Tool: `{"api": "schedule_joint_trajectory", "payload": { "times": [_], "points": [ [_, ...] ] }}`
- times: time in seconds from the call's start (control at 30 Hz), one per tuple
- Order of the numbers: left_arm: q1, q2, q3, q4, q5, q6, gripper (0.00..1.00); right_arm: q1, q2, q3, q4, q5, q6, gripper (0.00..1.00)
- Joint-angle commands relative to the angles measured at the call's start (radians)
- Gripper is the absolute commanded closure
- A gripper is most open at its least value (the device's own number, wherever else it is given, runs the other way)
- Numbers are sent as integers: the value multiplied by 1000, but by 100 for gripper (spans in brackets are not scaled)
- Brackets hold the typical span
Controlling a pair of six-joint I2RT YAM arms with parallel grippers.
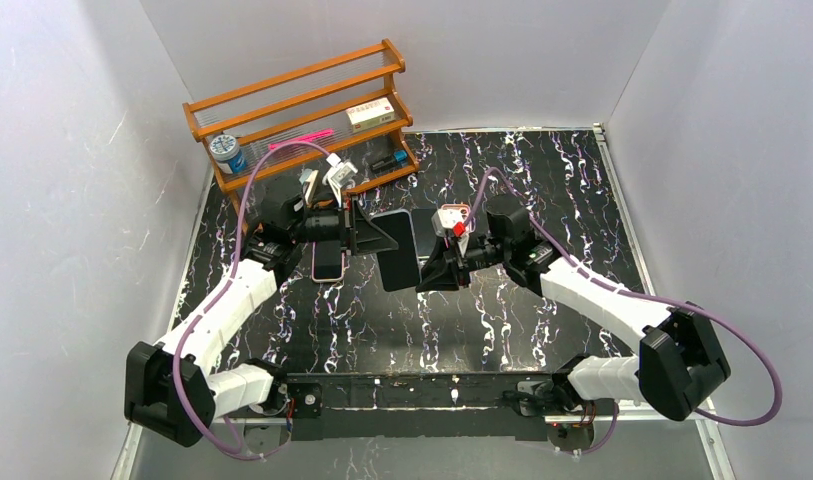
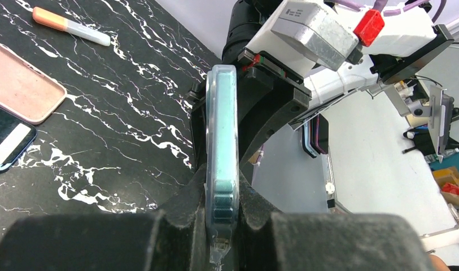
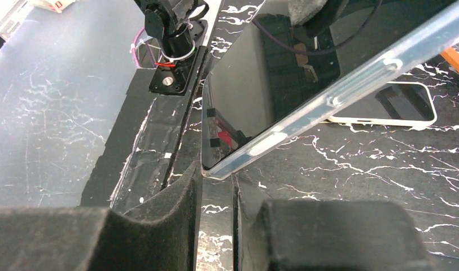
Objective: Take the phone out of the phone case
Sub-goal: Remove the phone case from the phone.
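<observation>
while both arms are reaching in to mid-table, the left from 7 o'clock and the right from 4 o'clock, the left gripper point(image 2: 222, 212) is clamping one end of the phone point(image 1: 397, 250), which is sitting in its clear phone case point(image 2: 222, 124) between the two wrists. the right gripper point(image 3: 218, 195) is straddling the case's corner with fingers nearly together; can't tell if they're pinching it.
</observation>
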Motion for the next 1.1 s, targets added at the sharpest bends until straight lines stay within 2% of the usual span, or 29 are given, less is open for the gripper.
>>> {"api": "schedule_joint_trajectory", "payload": {
  "times": [0.0,0.2,0.3,0.53,0.77,0.87,0.97,1.07],
  "points": [
    [0,-15,59,86,7,-97,100,35,43,80,-51,9,-178,99],
    [0,-27,39,125,29,-127,100,61,111,200,-255,53,-365,99],
    [0,-34,28,148,35,-141,100,67,137,249,-289,76,-405,99],
    [-7,-44,15,187,45,-175,100,79,152,293,-279,181,-448,99],
    [-19,-42,-14,227,47,-217,100,82,122,267,-165,294,-423,99],
    [-20,-60,-38,228,26,-206,100,82,97,244,-116,295,-408,99],
    [-21,-52,-10,136,6,-118,100,81,60,203,-121,322,-387,99],
    [-20,-55,35,-10,-34,15,100,75,-6,127,-103,335,-348,82]
  ]
}}
